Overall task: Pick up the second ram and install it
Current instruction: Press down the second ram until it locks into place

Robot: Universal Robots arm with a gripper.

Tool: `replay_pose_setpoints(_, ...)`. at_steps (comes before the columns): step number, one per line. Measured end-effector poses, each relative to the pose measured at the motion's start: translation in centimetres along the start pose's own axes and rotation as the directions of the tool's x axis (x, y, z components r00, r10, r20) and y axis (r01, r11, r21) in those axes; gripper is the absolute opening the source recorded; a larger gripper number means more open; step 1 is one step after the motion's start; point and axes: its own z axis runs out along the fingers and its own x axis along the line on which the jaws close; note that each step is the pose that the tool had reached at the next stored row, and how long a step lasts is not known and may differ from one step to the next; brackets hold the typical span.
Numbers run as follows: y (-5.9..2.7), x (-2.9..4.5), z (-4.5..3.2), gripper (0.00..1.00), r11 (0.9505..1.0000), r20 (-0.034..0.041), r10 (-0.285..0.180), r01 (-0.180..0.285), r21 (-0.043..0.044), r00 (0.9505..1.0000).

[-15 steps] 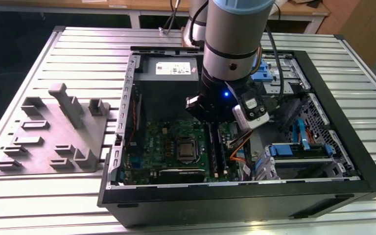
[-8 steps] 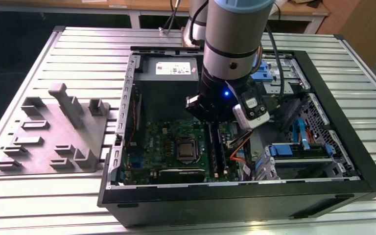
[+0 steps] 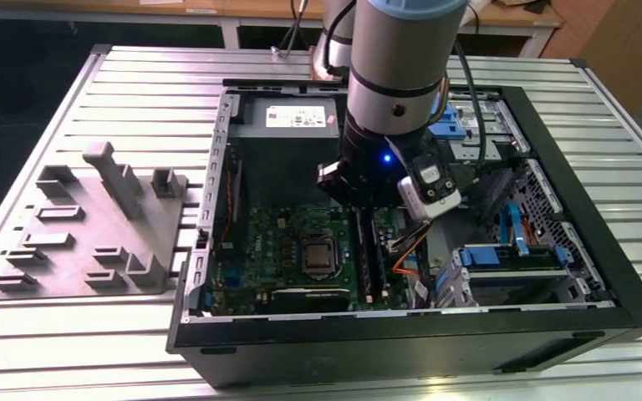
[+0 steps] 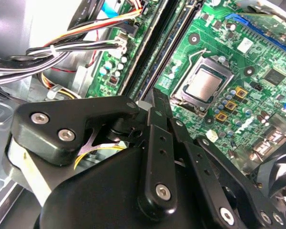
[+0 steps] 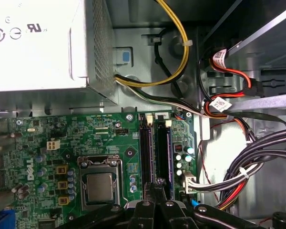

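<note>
My gripper (image 5: 158, 183) hangs inside the open computer case (image 3: 588, 309), over the green motherboard (image 5: 76, 131). In both wrist views its fingers meet in a narrow tip with nothing visible between them. The gripper (image 4: 155, 95) stands right above one end of the two long dark memory slots (image 5: 154, 148), beside the CPU socket (image 5: 98, 186). Dark strips fill both slots (image 4: 162, 52). I cannot tell the second ram apart from the slot it may sit in. In the exterior view the arm's wrist hides most of the gripper (image 3: 354, 202) above the slots (image 3: 369, 255).
A grey moulded tray (image 3: 87, 230) lies on the slatted table at the exterior view's left. The power supply (image 5: 38, 43) and bundles of yellow, black and red cables (image 5: 229, 114) crowd the case around the slots. Blue drive brackets (image 3: 500, 255) sit at the exterior view's right.
</note>
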Motion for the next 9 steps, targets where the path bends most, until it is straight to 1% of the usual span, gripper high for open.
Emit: replay_pose_setpoints(9,0.0,-0.01,-0.18,0.1,1.0,0.0,0.0,0.0,0.0,1.0)
